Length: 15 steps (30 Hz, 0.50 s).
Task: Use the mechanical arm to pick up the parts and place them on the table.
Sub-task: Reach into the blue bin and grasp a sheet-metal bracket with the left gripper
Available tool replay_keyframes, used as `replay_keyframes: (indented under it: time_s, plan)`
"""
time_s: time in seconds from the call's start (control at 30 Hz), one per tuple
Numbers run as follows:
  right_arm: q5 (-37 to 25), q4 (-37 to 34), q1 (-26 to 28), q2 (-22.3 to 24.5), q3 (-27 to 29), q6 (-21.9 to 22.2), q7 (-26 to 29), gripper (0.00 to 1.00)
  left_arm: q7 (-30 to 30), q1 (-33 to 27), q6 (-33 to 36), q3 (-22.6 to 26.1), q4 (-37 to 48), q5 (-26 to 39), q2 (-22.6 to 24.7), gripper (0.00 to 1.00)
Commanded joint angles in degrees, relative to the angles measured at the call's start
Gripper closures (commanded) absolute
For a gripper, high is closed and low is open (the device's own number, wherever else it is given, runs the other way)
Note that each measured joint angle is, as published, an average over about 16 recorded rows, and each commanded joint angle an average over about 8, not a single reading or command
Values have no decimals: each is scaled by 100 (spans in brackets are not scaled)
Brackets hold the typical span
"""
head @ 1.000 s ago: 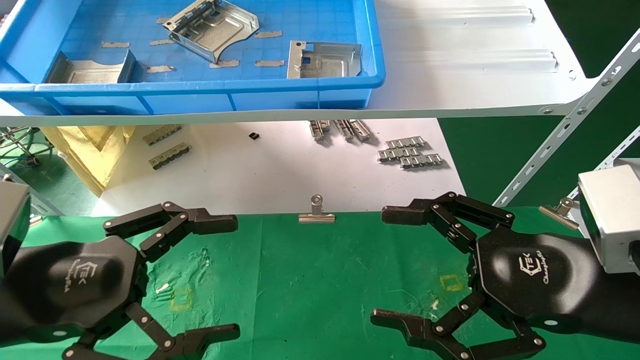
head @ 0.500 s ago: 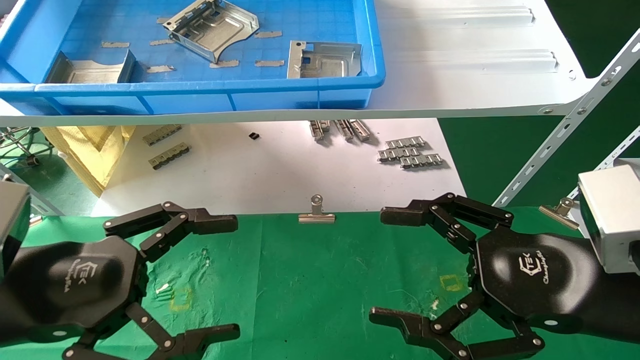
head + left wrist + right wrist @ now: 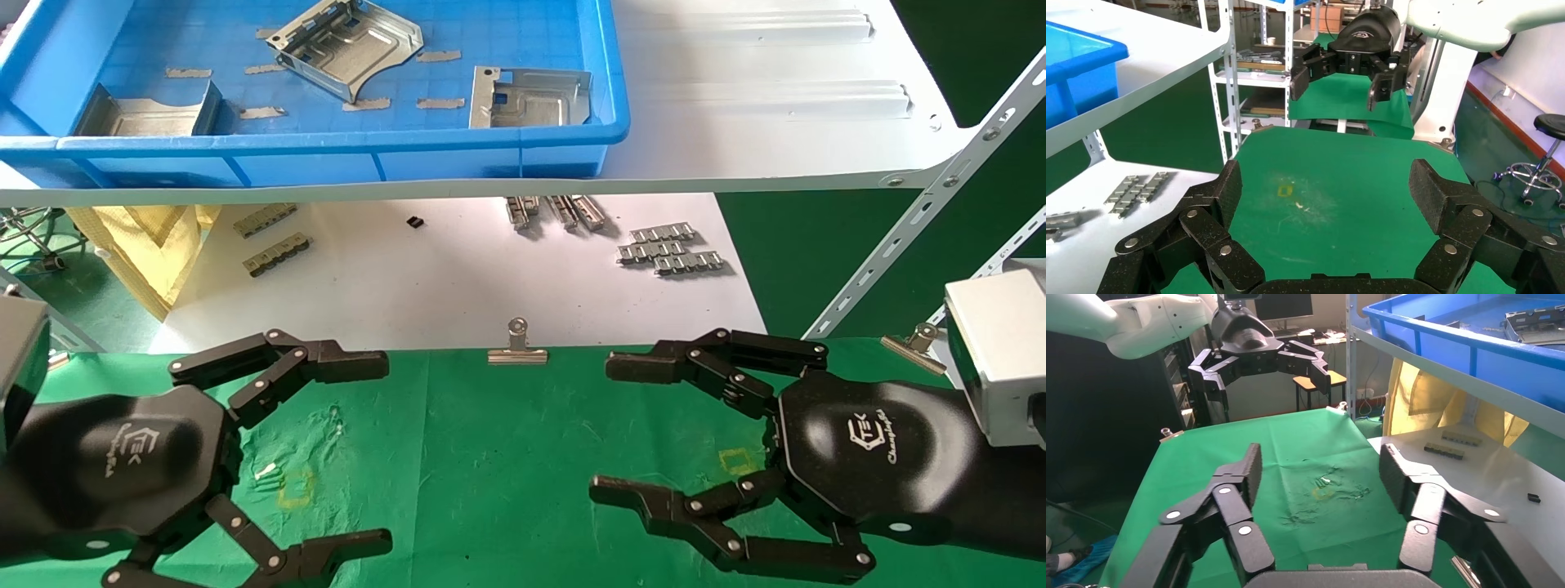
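While the left gripper (image 3: 359, 445) hovers released over the green-clothed desk (image 3: 507, 441), the right gripper (image 3: 625, 429) has nudged inward since a moment ago, its empty fingers (image 3: 654, 363) narrowing slightly yet spread, which suggests the reach is only starting. All three stamped metal parts (image 3: 347, 45) lie untouched in the blue tray (image 3: 327, 155) on the white shelf (image 3: 776, 122) above. Wrinkled cloth, a binder clip (image 3: 517, 347) at its far edge and toothed strips (image 3: 670, 249) on the white sheet beyond leave the landing area free.

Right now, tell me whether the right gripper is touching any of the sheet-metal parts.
Apart. The head view shows the right gripper open over the green table, while all three parts lie in the blue bin on the shelf.
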Motion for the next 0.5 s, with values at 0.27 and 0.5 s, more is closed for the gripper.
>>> replay_keyframes:
  time_s: [0.27,0.5]
  plan:
    - [0,0,0,0,0,0,0,100,0,0,0,0,0,0,0,0]
    - [0,0,0,0,0,0,0,100,0,0,0,0,0,0,0,0]
